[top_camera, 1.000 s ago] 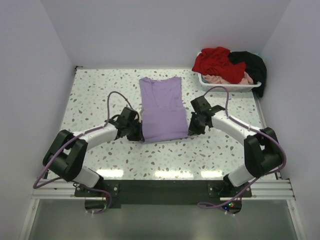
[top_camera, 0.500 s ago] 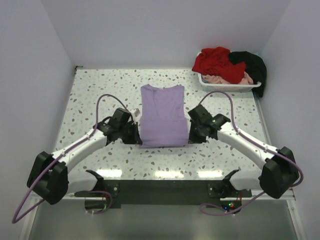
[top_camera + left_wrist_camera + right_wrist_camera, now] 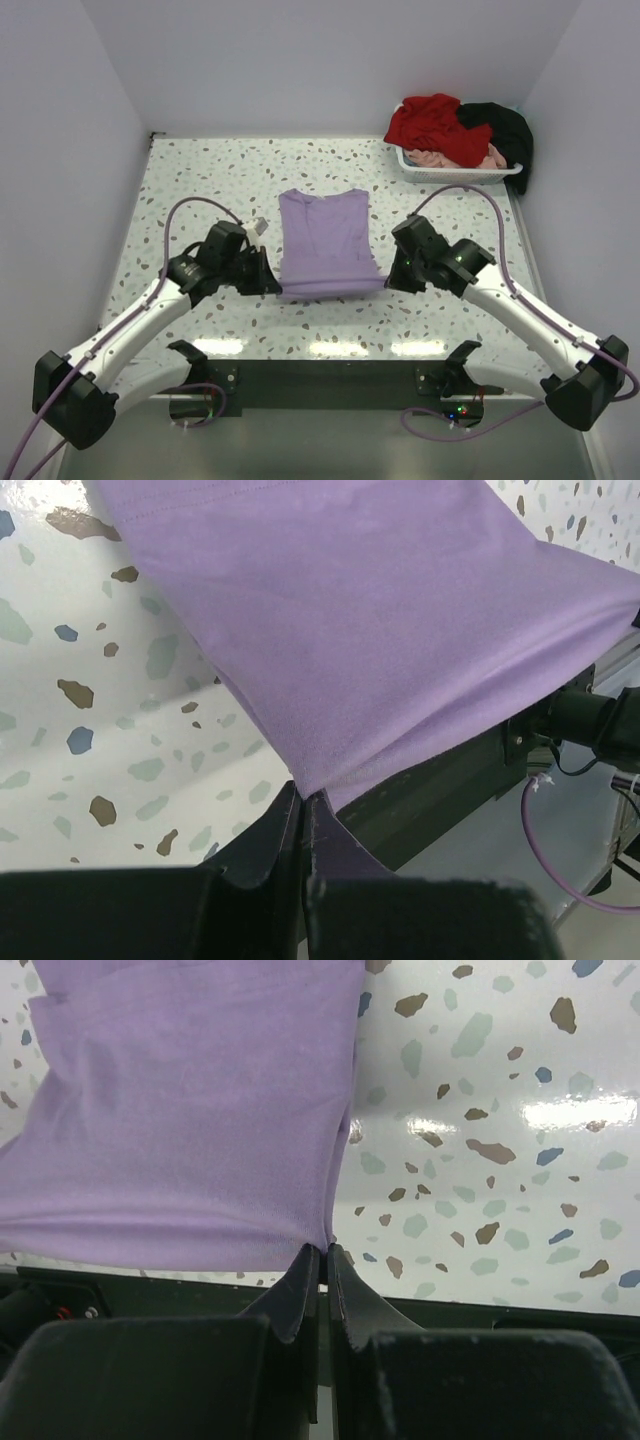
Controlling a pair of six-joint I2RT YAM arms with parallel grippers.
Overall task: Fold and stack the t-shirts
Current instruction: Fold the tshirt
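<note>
Lavender t-shirt (image 3: 323, 240), long axis near-to-far

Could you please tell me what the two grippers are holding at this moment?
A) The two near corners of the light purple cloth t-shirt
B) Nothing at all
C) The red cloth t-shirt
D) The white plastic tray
A: the left gripper and the right gripper are each pinched shut on one near corner of the light purple cloth t-shirt, with its near edge lifted.
</note>
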